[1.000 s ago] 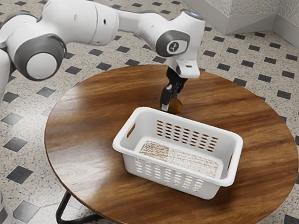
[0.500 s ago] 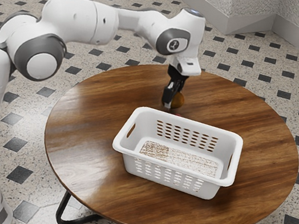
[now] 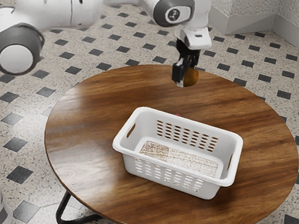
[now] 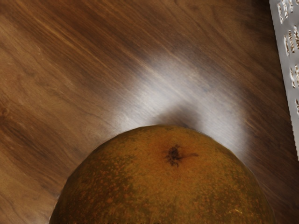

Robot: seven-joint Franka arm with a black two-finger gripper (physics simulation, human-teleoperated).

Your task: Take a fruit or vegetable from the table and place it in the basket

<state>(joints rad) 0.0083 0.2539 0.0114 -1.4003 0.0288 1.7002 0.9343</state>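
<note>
the picking up looked done: the gripper (image 3: 185, 80) was pinching the round orange-brown fruit (image 3: 191, 77), one finger in front of it and the other, i judged, behind, since the fruit hung clear of the table (image 3: 85, 141). what was left was the carry and the drop. the fruit was beyond the far long side of the white basket (image 3: 236, 157), higher than its rim and outside it, so the arm (image 3: 50, 10) needed to bring it across that side and let it go low over the middle. by my guess the task was about half done. a smooth, round skin could roll in the grip if the swing was quick.

the exterior view gave the basket's inside and both its ends, and a small red thing (image 3: 178, 114) peeping past its far rim, too hidden to name. the wrist view gave the fruit's little dark stem spot, its rusty speckles, and a pale shine on the wood beside a soft shadow, with a strip of the basket's slotted wall nearby.
</note>
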